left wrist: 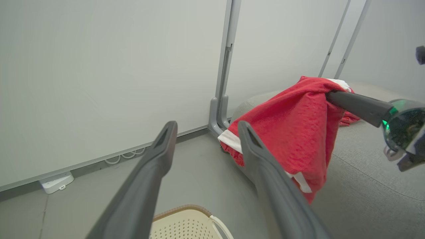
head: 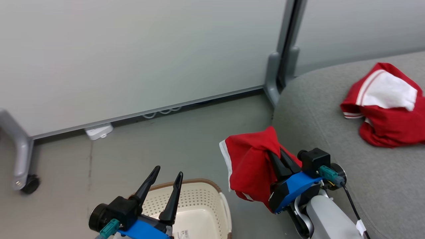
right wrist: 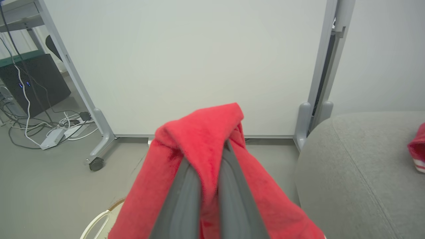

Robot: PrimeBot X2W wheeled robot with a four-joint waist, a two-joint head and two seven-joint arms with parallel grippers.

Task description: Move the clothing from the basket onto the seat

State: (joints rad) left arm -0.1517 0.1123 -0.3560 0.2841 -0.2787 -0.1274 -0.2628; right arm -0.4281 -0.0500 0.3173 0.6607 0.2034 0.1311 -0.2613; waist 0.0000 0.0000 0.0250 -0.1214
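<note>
Between basket (head: 199, 182) and seat (head: 332, 109), the right hand (head: 275, 155) pinches red clothing (head: 249, 162).

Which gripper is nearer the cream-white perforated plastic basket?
Left. The left gripper hovers over the basket; the right gripper, shut on a red white-trimmed fabric garment, is beside the light-grey upholstered seat.

**Three cameras, one shared corner**

From the head we look forward and down across the floor (head: 166, 139), with the basket (head: 199, 202) at our bottom edge and the seat (head: 332, 109) at right. Our left wrist camera sits low, just above the basket's rim, facing the white partition (left wrist: 99, 83) and the seat's rounded corner. Our right wrist camera faces that partition too, very near the red garment (right wrist: 199, 132). All three share the garment, the partition and the seat's corner
</note>
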